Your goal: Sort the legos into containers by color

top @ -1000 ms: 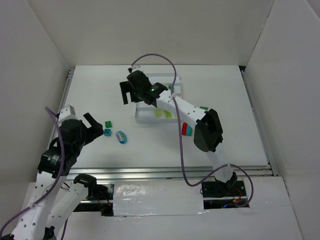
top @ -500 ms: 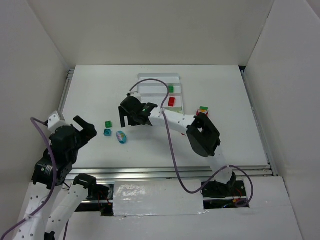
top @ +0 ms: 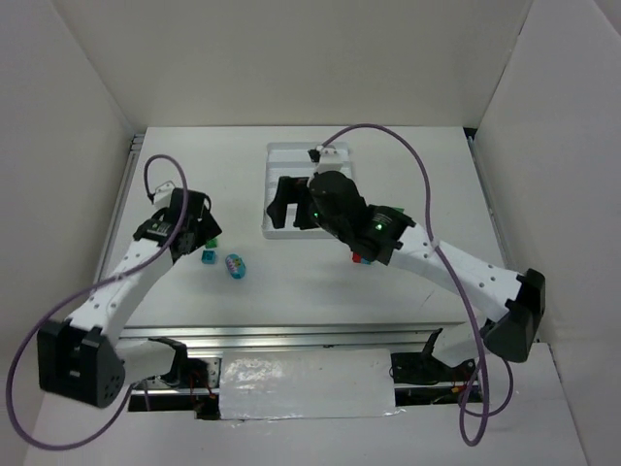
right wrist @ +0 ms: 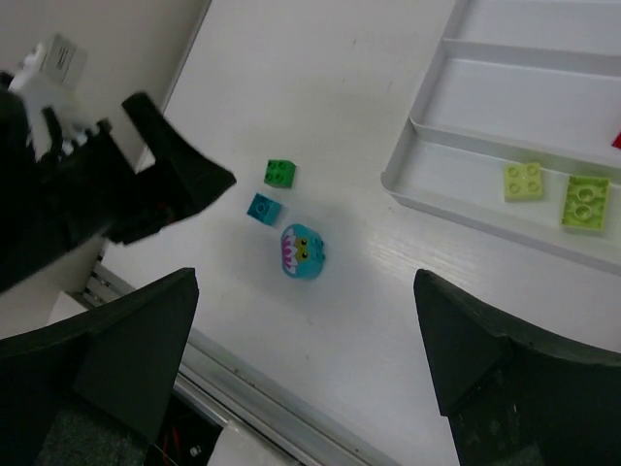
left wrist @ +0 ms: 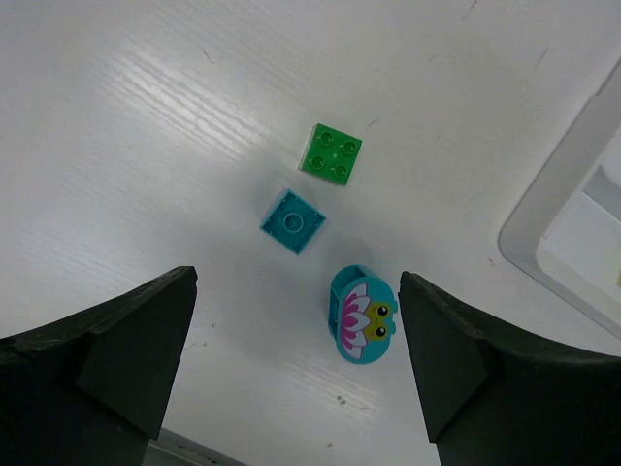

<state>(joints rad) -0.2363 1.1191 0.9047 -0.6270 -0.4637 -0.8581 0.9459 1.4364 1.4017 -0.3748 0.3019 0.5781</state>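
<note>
White tabletop (left wrist: 146,126), studded green brick (left wrist: 331,153), ridged tray (right wrist: 456,180), left fingers (left wrist: 126,340) and right fingers (right wrist: 126,349) splayed, empty

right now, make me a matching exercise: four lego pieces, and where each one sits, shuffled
1 green four-stud plastic brick
2 small teal plastic brick
3 rounded teal plastic piece with flower print
4 two pale yellow-green plastic bricks

a table, between two loose pieces
b edge compartment of white plastic tray
c table, nearest the arm bases
d table, loose piece farthest from bases

Pairs: 1-d, 2-a, 3-c, 4-b
</note>
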